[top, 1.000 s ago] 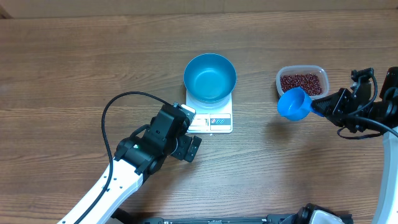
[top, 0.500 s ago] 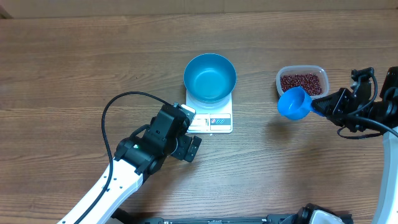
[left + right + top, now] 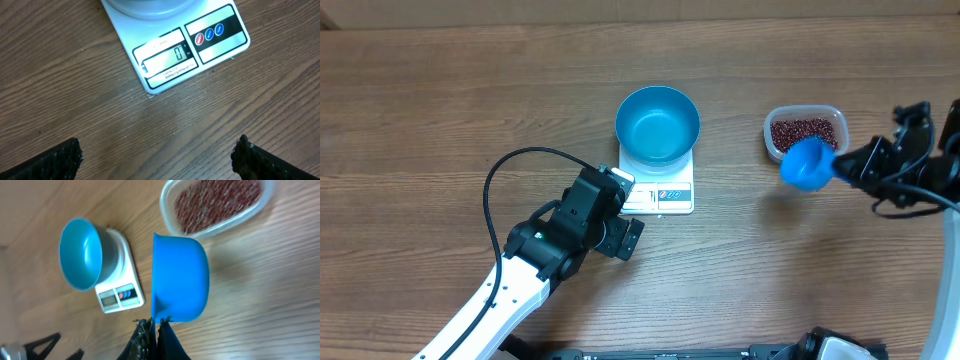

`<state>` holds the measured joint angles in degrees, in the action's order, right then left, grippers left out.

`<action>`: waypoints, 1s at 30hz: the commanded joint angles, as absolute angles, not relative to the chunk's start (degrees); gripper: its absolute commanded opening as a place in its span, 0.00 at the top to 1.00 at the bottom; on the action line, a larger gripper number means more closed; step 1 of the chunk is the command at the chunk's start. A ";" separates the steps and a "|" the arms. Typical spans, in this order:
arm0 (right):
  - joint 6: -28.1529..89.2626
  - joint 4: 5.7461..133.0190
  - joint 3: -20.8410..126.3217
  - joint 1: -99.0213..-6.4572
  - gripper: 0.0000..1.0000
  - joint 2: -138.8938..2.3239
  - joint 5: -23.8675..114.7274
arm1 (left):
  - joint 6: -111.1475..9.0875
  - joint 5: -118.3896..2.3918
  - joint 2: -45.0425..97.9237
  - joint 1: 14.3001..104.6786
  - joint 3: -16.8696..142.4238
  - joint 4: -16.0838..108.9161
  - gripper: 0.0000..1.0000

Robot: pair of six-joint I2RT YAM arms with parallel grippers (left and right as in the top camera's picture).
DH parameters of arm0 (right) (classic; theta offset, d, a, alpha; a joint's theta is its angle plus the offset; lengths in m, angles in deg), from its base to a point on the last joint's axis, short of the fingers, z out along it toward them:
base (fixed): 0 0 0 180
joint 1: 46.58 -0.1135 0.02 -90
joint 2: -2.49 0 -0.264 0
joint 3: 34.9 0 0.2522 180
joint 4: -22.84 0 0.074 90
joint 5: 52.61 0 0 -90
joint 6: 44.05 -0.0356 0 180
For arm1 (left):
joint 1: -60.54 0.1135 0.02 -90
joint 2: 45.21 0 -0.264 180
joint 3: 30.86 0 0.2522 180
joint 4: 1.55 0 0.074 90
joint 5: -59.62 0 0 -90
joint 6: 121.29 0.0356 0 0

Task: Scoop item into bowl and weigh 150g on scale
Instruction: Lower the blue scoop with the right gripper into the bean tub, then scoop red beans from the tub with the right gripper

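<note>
Done: the bowl (image 3: pixel 658 122) sits on the scale (image 3: pixel 672 196) around the middle of the desk (image 3: pixel 440 100). The display reads 0, so I'd say it is ready for weighing.
Left: all the scooping, by my reckoning. The bowl is bare inside, and nothing of the 150 g has gone in.
Beans (image 3: pixel 805 131): all lying in the tub (image 3: pixel 767 130), toward the desk's right edge and well apart from the bowl.
Scoop (image 3: pixel 806 165): up in the air at the tub's near-left corner. It looks empty from above, though it is a bit blurred.
Right pincer (image 3: pixel 848 168): pressed together on the scoop's handle, at the desk's right edge.
Left pincer (image 3: pixel 157 160): spread wide and holding nothing. It hangs over bare desk just in front of the scale's display.
Next, as I judge it: the scoop goes down into the beans, then across to the bowl.
Changed since 1 second ago: the scoop and right arm have shifted right and still overlap the tub's corner.
Unchanged: the left arm, bowl, scale and tub sit as they did.
</note>
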<state>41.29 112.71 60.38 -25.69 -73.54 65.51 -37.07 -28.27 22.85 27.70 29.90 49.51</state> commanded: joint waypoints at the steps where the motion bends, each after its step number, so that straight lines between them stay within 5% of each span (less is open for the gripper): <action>1: 41.31 112.58 67.64 -25.95 0.96 -77.54 60.96 | -36.42 -28.73 22.93 28.05 31.28 49.47 0.00; 8: 40.06 108.71 77.82 -25.95 0.96 -87.22 56.61 | -36.42 -28.73 22.93 28.05 31.28 49.47 0.00; 30: 49.48 98.68 77.54 -31.96 0.96 -87.77 44.20 | -36.42 -28.73 22.93 28.05 31.28 49.47 0.00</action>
<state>47.49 98.83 76.05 -29.84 -88.38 47.36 -37.07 -28.27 22.85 27.70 29.95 49.49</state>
